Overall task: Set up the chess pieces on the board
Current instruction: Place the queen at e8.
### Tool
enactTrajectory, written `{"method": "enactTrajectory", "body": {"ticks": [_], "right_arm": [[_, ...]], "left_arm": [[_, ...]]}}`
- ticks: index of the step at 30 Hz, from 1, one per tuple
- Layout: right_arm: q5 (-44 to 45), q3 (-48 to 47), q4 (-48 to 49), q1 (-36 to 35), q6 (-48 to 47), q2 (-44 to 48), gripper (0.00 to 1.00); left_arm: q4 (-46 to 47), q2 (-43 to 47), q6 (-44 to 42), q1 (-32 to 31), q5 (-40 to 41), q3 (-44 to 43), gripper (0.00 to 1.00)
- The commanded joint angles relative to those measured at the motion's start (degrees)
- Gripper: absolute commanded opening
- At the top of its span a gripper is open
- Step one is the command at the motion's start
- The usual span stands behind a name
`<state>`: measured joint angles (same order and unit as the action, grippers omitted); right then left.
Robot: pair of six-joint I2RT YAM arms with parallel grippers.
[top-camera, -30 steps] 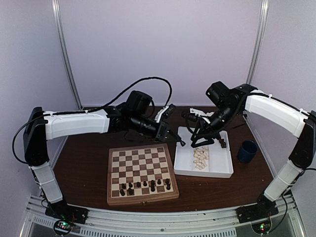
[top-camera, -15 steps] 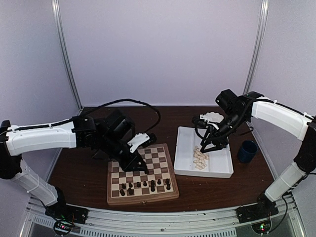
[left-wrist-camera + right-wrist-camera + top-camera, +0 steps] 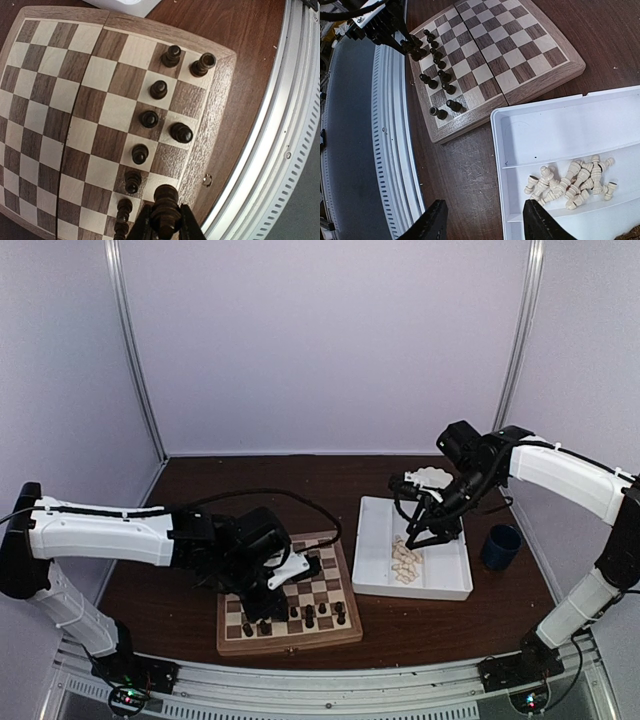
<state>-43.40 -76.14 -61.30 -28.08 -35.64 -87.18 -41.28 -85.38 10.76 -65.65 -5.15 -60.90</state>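
Top external: left gripper (image 3: 270,585) hangs low over the near-left part of the board (image 3: 335,575). Right gripper (image 3: 425,535) hangs above the white tray (image 3: 372,530) holding the cream pieces (image 3: 405,560).
Left wrist: jaws clamped on a dark brown piece (image 3: 165,212) over the board's edge row. Other dark brown pieces (image 3: 149,119) stand on the two near rows.
Right wrist: jaws apart, nothing between them.

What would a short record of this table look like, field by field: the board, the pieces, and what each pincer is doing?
Board: square wooden checkered chessboard, lying flat
Placed: small dark brown turned chess pieces, in the two rows nearest the arms, rows not full
Left pincer: shut on a dark brown piece, over the board's near edge
Tray: white divided plastic tray, right of the board
Waiting: cream chess pieces, heaped in one tray compartment
Right pincer: open, empty, above the tray
Other: dark blue cup, right of the tray
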Motion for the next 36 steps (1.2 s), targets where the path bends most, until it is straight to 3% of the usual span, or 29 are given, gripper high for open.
{"method": "enactTrajectory", "body": {"ticks": [1,23,36], "right_arm": [[1.1,1.1,0.7,0.3,0.0,1.2,0.56],[1.1,1.5,0.8,0.3,-0.1,1.0,0.56],[0.8,1.4,0.7,0.3,-0.1,1.0,0.56]], "left_arm": [[4.2,-1.4,-1.0,-0.9,1.2,1.3,0.09],[4.5,-3.4,-0.3,-2.6,2.3,4.5,0.09],[5.0,-4.4,0.2,-2.6,4.3,5.2,0.14]]}}
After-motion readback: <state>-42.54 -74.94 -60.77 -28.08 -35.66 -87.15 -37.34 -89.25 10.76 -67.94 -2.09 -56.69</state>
